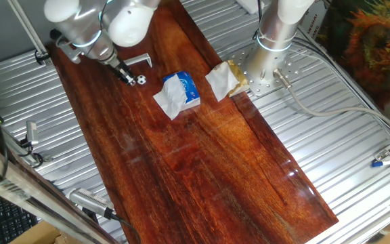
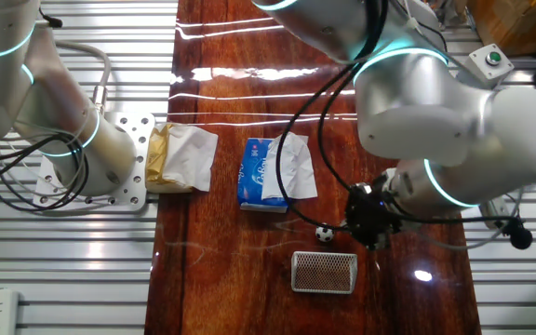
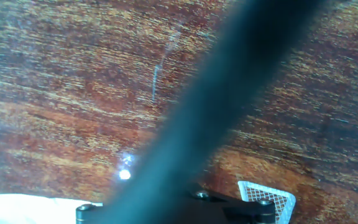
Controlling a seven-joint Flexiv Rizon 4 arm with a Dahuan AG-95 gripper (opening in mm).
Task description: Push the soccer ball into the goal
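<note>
Lying just outside goal [image 2: 323, 272], soccer ball [image 2: 324, 234], hand [image 2: 368, 226] beside it; finger spread unclear

— Can you make out the end effector [image 1: 126, 74] from where you stand?

— Barely. In one fixed view it's a dark tip under the arm, too small to tell whether the fingers are apart. In the other fixed view it's a black blur.

— And the hand view?

— One big out-of-focus dark bar [image 3: 229, 93] crosses it. The goal [image 3: 267, 198] is cut off at the bottom edge; only a meshed corner shows. The soccer ball isn't visible there.

— That white patch [image 3: 30, 210] lower left?

— Blurred and cropped; can't tell.
</note>
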